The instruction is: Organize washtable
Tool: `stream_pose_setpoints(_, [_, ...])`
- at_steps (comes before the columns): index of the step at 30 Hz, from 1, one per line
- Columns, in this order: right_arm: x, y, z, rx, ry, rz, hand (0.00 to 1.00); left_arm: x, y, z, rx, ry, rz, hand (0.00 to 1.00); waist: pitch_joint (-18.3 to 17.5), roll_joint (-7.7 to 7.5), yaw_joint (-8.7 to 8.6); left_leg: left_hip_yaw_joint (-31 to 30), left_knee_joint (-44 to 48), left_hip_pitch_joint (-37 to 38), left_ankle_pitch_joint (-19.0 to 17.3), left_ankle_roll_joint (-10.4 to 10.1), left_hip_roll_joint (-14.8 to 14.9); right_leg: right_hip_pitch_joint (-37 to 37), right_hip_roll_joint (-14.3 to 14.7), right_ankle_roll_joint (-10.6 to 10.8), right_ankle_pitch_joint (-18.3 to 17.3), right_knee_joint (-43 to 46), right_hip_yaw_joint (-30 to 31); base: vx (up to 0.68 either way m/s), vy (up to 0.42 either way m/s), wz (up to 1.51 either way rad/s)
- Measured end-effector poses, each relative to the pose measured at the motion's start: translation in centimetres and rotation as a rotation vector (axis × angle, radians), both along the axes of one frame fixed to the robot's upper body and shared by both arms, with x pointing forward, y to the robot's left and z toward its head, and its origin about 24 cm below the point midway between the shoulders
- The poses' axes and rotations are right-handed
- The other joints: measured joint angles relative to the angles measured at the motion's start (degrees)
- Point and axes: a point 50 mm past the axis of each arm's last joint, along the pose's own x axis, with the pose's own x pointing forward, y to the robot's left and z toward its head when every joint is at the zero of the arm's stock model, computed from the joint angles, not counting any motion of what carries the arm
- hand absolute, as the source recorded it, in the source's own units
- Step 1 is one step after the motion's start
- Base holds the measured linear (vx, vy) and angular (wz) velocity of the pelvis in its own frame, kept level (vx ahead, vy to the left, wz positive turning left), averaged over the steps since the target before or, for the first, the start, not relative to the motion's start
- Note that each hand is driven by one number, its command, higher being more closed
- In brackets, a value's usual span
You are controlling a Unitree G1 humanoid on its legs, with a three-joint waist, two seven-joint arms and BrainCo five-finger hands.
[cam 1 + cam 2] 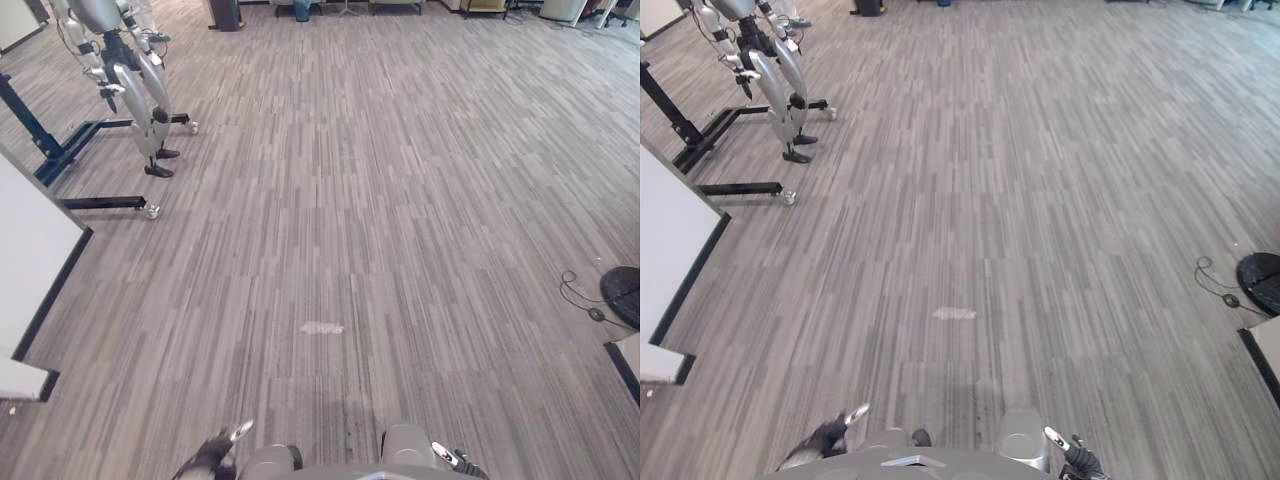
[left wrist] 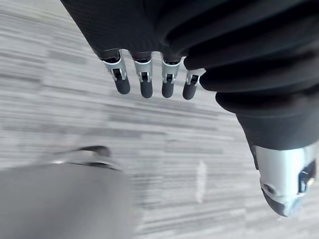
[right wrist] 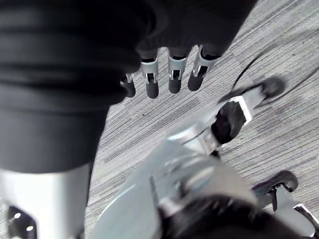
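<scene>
Left eye view looks down a long stretch of grey striped carpet (image 1: 400,200), and from where I stand both of the robot's hands hang low at the near edge of it. The left hand (image 1: 210,458) sits at the lower left, dark cover and a silver thumb tip poking up. The right hand (image 1: 455,462) sits at the lower right. Both are well apart from everything else in the room.

Its own wrist camera shows the left hand's fingers (image 2: 144,87) hanging straight in a row above the carpet, loose, with nothing in them. The right hand's fingers (image 3: 152,82) hang the same way, straight and relaxed, holding nothing.

On the carpet ahead, roughly midway between the two hands, lies a small pale patch (image 1: 322,327). Against the left side stands a white panel (image 1: 30,250) with a dark lower edge; I cannot tell what it belongs to. Beyond it, at the far left, a second silver robot (image 1: 135,85) hangs on a dark blue wheeled stand (image 1: 60,150). Over at the right edge sits a black round base (image 1: 624,292), with a thin cable and a small dark lump (image 1: 597,314) on the floor just beside it
</scene>
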Motion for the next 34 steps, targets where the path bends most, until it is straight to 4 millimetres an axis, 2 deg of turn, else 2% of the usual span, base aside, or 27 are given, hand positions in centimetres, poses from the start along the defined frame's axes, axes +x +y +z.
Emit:
stream_pose_setpoints(1, [-0.4,-0.2,0.0,0.000,0.013,-0.019,0.00,2.1,-1.1,0.6,-0.018,-0.067,-0.023,0.00,0.36,0.78,-0.93,-0.81,-1.77,1.65,-0.75,0.03,-0.03,-2.19,0.43,0.70,2.31,-10.84,-0.06,-0.23,0.076,0.43])
stream_pose_setpoints(2, [-0.6,-0.3,0.0,0.000,0.014,-0.031,0.00,3.0,-1.5,1.0,-0.024,-0.098,-0.030,0.00,0.49,1.04,-1.08,-1.09,-2.19,2.29,-1.47,-0.24,-0.04,-3.06,0.39,0.60,4.62,-16.23,0.16,-0.25,0.047,0.42])
stream_pose_setpoints(3, [-1.7,-0.2,-0.2,0.008,0.043,-0.059,0.00,4.3,-2.4,1.6,-0.043,-0.156,-0.038,0.00,0.31,0.53,-1.12,-1.33,-1.82,3.35,-4.48,-1.57,-0.42,-3.84,0.44,0.93,10.60,-27.98,2.38,-0.03,-0.098,0.28])
stream_pose_setpoints(4, [-2.1,-0.4,-0.2,0.007,0.052,-0.075,0.00,4.5,-3.1,1.7,-0.066,-0.168,-0.025,0.00,0.24,1.00,-1.29,-2.06,-0.10,4.36,-7.58,-1.41,0.09,-4.09,0.76,1.89,15.47,-26.09,3.63,0.11,-0.204,0.19])
stream_pose_setpoints(5, [-2.7,-0.6,-0.1,0.002,0.065,-0.085,0.00,4.6,-3.7,1.7,-0.085,-0.173,-0.016,0.00,-0.04,1.75,-1.55,-2.07,0.65,5.15,-9.11,-1.40,1.00,-4.93,1.97,1.95,15.81,-22.83,4.45,0.44,-0.329,0.16])
stream_pose_setpoints(6, [-2.9,-0.7,-0.1,0.002,0.071,-0.095,0.00,3.6,-4.2,1.2,-0.104,-0.151,-0.003,0.00,-0.42,2.37,-1.84,-1.43,6.46,5.36,-9.54,-2.07,1.74,-5.68,2.89,0.69,14.75,-17.31,5.60,0.53,-0.418,0.08])
stream_pose_setpoints(7, [-2.5,-0.9,0.0,-0.003,0.059,-0.103,0.00,3.1,-4.9,1.0,-0.130,-0.138,0.011,0.00,-0.26,2.65,-2.39,0.20,17.96,1.64,-8.02,-4.29,4.54,-4.31,3.26,-0.33,11.65,-14.83,4.14,0.56,-0.411,0.18])
stream_pose_setpoints(8, [-2.4,-1.0,0.0,-0.007,0.050,-0.106,0.00,3.0,-5.3,0.9,-0.145,-0.135,0.024,0.00,-0.05,3.28,-2.48,0.67,24.98,-0.57,-6.02,-6.03,6.34,-2.56,3.73,-1.41,10.78,-14.51,3.05,0.48,-0.399,0.24])
stream_pose_setpoints(9, [-2.0,-1.2,0.2,-0.016,0.030,-0.109,0.00,2.2,-5.6,0.6,-0.164,-0.117,0.053,0.00,0.24,3.68,-2.21,0.99,37.35,-4.27,-1.59,-8.07,9.64,1.25,4.36,-3.13,8.73,-14.40,1.44,0.45,-0.326,0.24])
stream_pose_setpoints(10, [-1.3,-1.5,0.3,-0.025,0.006,-0.108,0.00,1.5,-5.7,0.3,-0.170,-0.096,0.067,0.00,0.26,3.59,-2.07,2.32,46.21,-6.92,-0.23,-8.26,12.11,5.66,4.74,-4.05,7.80,-15.94,0.46,0.38,-0.278,0.16])
stream_pose_setpoints(11, [-0.9,-1.8,0.5,-0.035,-0.012,-0.104,0.00,1.1,-5.6,0.1,-0.172,-0.086,0.076,0.00,0.31,3.48,-1.93,3.57,48.69,-7.79,-0.16,-7.66,12.99,7.66,4.80,-4.13,7.74,-17.62,0.19,0.37,-0.248,0.08])
stream_pose_setpoints(12, [-0.2,-2.1,0.8,-0.052,-0.046,-0.100,0.00,0.4,-5.4,-0.1,-0.173,-0.073,0.099,0.00,0.25,3.16,-1.55,7.13,49.88,-9.84,-0.74,-5.66,14.75,11.88,4.69,-3.96,7.66,-21.49,-0.09,0.34,-0.194,0.09])
stream_pose_setpoints(13, [0.6,-2.7,1.1,-0.070,-0.073,-0.100,0.00,0.2,-5.1,-0.1,-0.170,-0.074,0.118,0.00,0.21,3.07,-0.74,10.00,45.58,-11.32,-1.41,-4.63,15.39,15.05,4.47,-3.78,7.79,-24.63,-0.08,0.31,-0.172,0.07])
stream_pose_setpoints(14, [1.1,-3.0,1.3,-0.079,-0.081,-0.106,0.00,0.2,-4.9,-0.1,-0.171,-0.078,0.139,0.00,0.25,3.07,-0.37,10.87,41.61,-11.57,-1.62,-4.88,15.19,15.94,4.39,-3.61,7.89,-25.69,0.11,0.09,-0.093,-0.05])
stream_pose_setpoints(15, [2.2,-3.3,1.5,-0.086,-0.109,-0.117,0.00,0.1,-4.2,-0.1,-0.164,-0.082,0.175,0.00,0.21,3.12,-0.09,10.54,31.39,-12.17,-1.62,-4.97,13.87,16.33,4.19,-3.43,7.75,-26.53,0.27,-0.08,-0.032,-0.19])
stream_pose_setpoints(16, [2.8,-3.3,1.6,-0.088,-0.124,-0.120,0.00,0.0,-3.9,-0.1,-0.157,-0.082,0.186,0.00,0.21,3.13,0.13,9.72,25.54,-12.06,-1.48,-5.16,12.95,16.24,4.09,-3.22,7.49,-26.55,0.77,-0.17,-0.003,-0.51])
stream_pose_setpoints(17, [3.8,-3.4,1.9,-0.097,-0.154,-0.121,0.00,-0.4,-3.3,-0.3,-0.142,-0.066,0.198,0.00,0.15,3.22,0.87,7.40,7.41,-10.44,0.61,-4.86,10.11,16.29,3.54,-1.72,6.36,-26.49,2.61,-0.09,0.046,-0.53])
stream_pose_setpoints(18, [3.9,-3.4,1.9,-0.100,-0.157,-0.119,0.00,-0.8,-3.1,-0.4,-0.142,-0.056,0.211,0.00,0.03,3.42,0.95,7.18,3.44,-9.87,2.70,-4.56,9.53,16.41,3.35,-1.06,5.72,-26.19,3.15,-0.03,0.091,-0.52])
stream_pose_setpoints(19, [3.9,-3.4,1.9,-0.101,-0.157,-0.111,0.00,-1.1,-3.1,-0.5,-0.144,-0.045,0.229,0.00,-0.14,3.74,0.96,7.42,1.40,-9.48,5.18,-4.30,9.44,16.48,3.33,-0.39,4.95,-25.71,3.68,0.13,0.141,-0.34])
stream_pose_setpoints(20, [3.7,-3.5,1.9,-0.104,-0.147,-0.096,0.00,-1.8,-3.0,-0.8,-0.146,-0.020,0.245,0.00,-0.56,4.61,0.90,7.87,0.20,-8.76,9.34,-3.43,9.45,16.66,3.61,0.68,3.69,-24.71,4.41,0.33,0.208,-0.38])
stream_pose_setpoints(21, [2.9,-2.5,1.3,-0.080,-0.112,-0.066,0.00,-2.8,-2.4,-1.1,-0.132,0.011,0.256,0.00,-1.78,2.84,0.73,8.63,-1.01,-7.20,10.07,-4.33,6.91,17.42,1.54,2.05,2.84,-24.68,5.97,0.42,0.225,-0.34])
stream_pose_setpoints(23, [1.5,-1.0,0.6,-0.038,-0.064,-0.056,0.00,-3.7,-1.7,-1.3,-0.113,0.044,0.253,0.00,-4.54,1.73,0.76,9.37,-4.94,-6.17,10.42,-3.77,4.12,17.58,-0.65,2.99,3.22,-27.48,6.17,0.38,0.161,-0.09])
stream_pose_setpoints(24, [0.5,0.4,0.0,0.005,-0.025,-0.066,0.00,-3.9,-1.4,-1.4,-0.099,0.060,0.223,0.00,-5.71,0.19,0.70,9.53,-7.52,-6.19,10.90,-3.10,2.03,17.80,-2.34,4.19,4.02,-30.16,6.03,0.32,0.109,0.11])
stream_pose_setpoints(25, [-0.1,0.9,-0.2,0.023,-0.004,-0.071,0.00,-3.9,-1.3,-1.4,-0.090,0.068,0.204,0.00,-5.95,-0.27,0.71,9.44,-8.61,-6.05,11.07,-2.84,1.30,18.47,-2.80,4.43,4.74,-31.39,5.98,0.30,0.101,0.15])
stream_pose_setpoints(28, [-1.0,1.3,-0.5,0.044,0.033,-0.078,0.00,-3.9,-1.0,-1.4,-0.071,0.080,0.152,0.00,-6.02,-0.61,0.75,9.45,-11.42,-3.80,11.28,-2.56,0.32,20.24,-3.07,4.21,6.61,-33.57,5.96,0.20,0.044,0.04])
stream_pose_setpoints(34, [-0.9,1.4,-0.5,0.046,0.035,-0.056,0.00,-3.7,-1.4,-1.4,-0.063,0.088,0.077,0.00,-6.56,-0.70,0.71,10.64,-14.62,-0.75,11.80,-3.32,0.74,21.17,-2.14,4.08,6.73,-34.24,6.09,0.08,-0.027,-0.12])
